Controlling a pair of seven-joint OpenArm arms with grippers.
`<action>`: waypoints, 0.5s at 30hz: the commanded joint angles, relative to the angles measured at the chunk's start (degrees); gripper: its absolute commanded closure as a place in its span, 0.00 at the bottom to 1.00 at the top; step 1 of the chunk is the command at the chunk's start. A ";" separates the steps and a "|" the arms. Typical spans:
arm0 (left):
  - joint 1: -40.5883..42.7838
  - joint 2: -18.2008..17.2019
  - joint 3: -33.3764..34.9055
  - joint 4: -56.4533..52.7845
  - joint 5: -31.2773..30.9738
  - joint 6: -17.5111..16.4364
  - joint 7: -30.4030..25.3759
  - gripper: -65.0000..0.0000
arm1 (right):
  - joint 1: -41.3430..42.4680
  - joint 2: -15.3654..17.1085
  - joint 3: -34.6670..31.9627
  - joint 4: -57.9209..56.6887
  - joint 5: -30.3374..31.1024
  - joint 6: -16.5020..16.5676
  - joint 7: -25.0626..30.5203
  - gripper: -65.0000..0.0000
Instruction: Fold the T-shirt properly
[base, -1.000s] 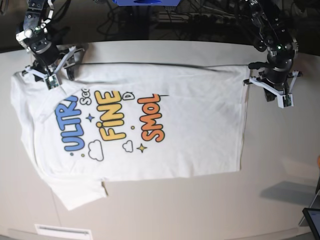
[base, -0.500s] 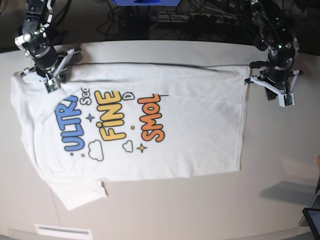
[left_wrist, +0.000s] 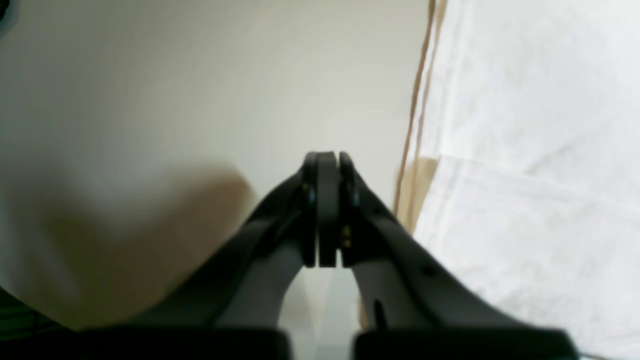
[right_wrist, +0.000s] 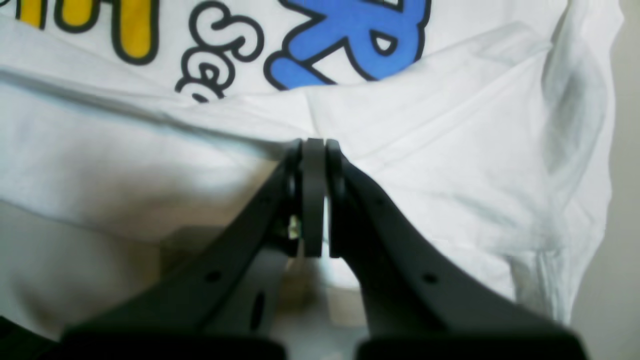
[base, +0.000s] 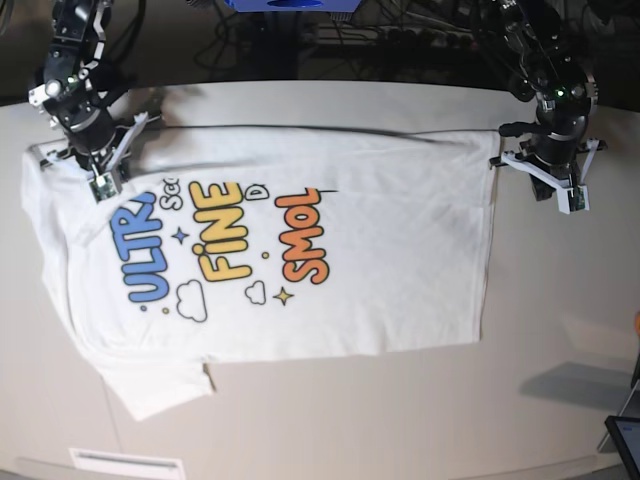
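The T-shirt (base: 300, 250) lies flat, print side up, on the table (base: 400, 420), stretched between the two arms, with its far long edge already folded over so the print is cut off along that side. Thin, soft cloth, light: my guess is it will sag and drag if lifted by one point only, so corners or the folded edge are the places to pinch, both ends together.

Going left to right in the base view: right gripper (base: 100, 165) sits over the shoulder and sleeve end, beside the blue lettering. In the right wrist view its tips (right_wrist: 314, 150) are pressed together over the white cloth; the pads look closed flat, and I cannot tell whether any fabric is caught between them, or whether they touch the cloth at all.

Left gripper (base: 556, 180) is at the hem end, just off the shirt's corner. In the left wrist view its tips (left_wrist: 327, 160) are shut together over bare table, nothing between them, with the shirt's edge (left_wrist: 525, 150) just beside, to the gripper's right, not touching.
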 joint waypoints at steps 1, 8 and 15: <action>-0.22 -0.76 -0.18 1.20 -0.42 -0.09 -1.17 1.00 | 0.77 0.45 -0.01 1.30 0.38 -0.18 0.48 1.00; -0.14 -0.76 -0.18 1.20 -0.42 -0.09 -1.17 1.00 | 2.26 0.53 -6.08 1.74 0.38 -0.18 0.04 1.00; -0.14 -0.76 -0.18 1.11 -0.42 -0.09 -1.08 1.00 | 3.84 0.80 -7.92 1.56 0.38 -0.18 -1.11 1.00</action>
